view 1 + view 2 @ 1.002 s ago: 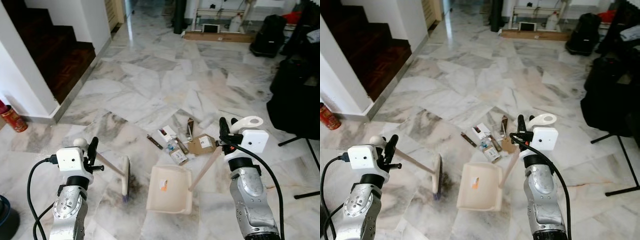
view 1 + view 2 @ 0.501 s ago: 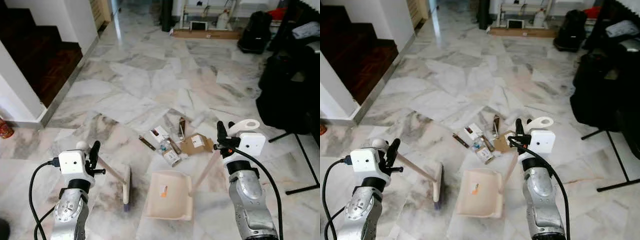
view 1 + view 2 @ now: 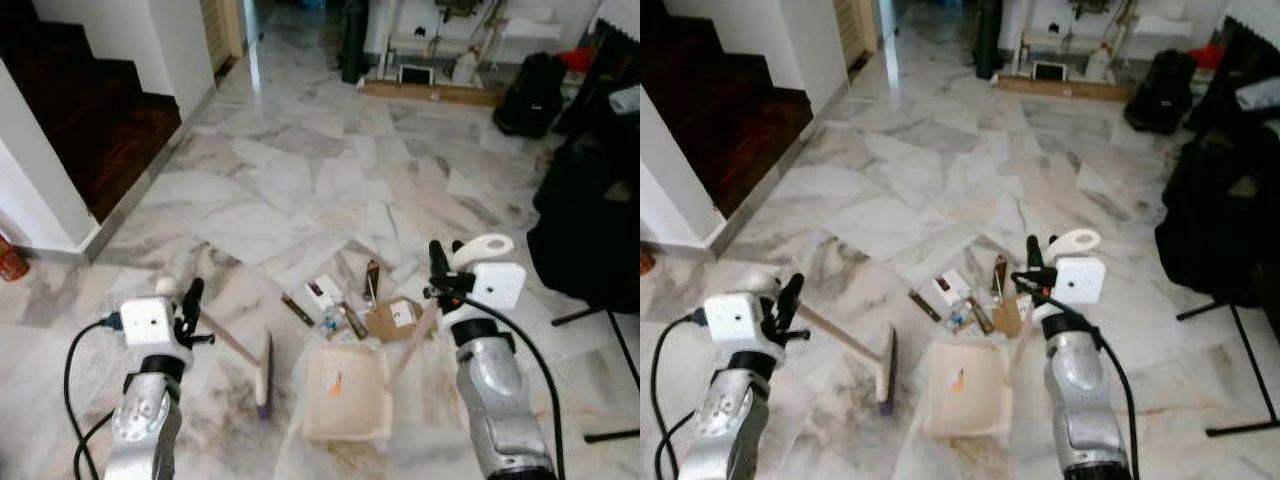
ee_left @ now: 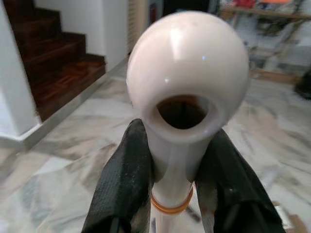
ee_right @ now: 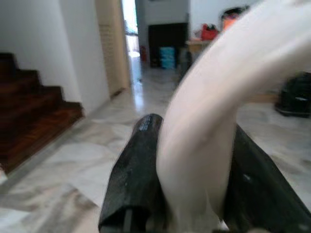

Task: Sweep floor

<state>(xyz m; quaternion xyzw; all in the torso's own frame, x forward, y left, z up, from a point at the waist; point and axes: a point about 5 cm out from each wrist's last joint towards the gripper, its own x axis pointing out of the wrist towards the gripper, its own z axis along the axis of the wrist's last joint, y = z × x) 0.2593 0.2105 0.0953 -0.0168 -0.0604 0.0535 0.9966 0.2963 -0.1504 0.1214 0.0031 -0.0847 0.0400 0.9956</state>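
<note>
The floor (image 3: 300, 170) was polished marble in white, grey and tan patches, running from the robot's feet to the far end of the room. On the left, a white wall (image 3: 30, 190) with a pale skirting framed a dark wooden staircase (image 3: 110, 120) that rose away to the far left. A red canister (image 3: 10, 260) stood on the floor at the left edge, against that wall. Along the far wall stood a low white shelf unit (image 3: 450, 50) with a flat cardboard piece (image 3: 430, 92) lying before it, and black bags (image 3: 530, 80) sat at the far right. A large black shape (image 3: 590, 220) and a thin black stand leg (image 3: 610, 435) took up the right side.

The left gripper (image 3: 188, 305) was clamped on the rounded end of the brush handle (image 4: 187, 87); the wrist view showed its black fingers (image 4: 121, 184) pressed against both sides of the cream stem. The brush head (image 3: 264, 372) rested on the floor at near centre-left, just beside the dustpan (image 3: 347, 395). The right gripper (image 3: 440, 270) gripped the cream dustpan handle (image 5: 209, 136), its fingers (image 5: 136, 170) tight on either side. The dustpan lay flat on the floor at near centre, with a small orange scrap (image 3: 336, 379) inside. Just beyond its far edge lay the litter (image 3: 350, 305): small cartons, wrappers and a piece of brown cardboard (image 3: 392, 318), scattered close together.
</note>
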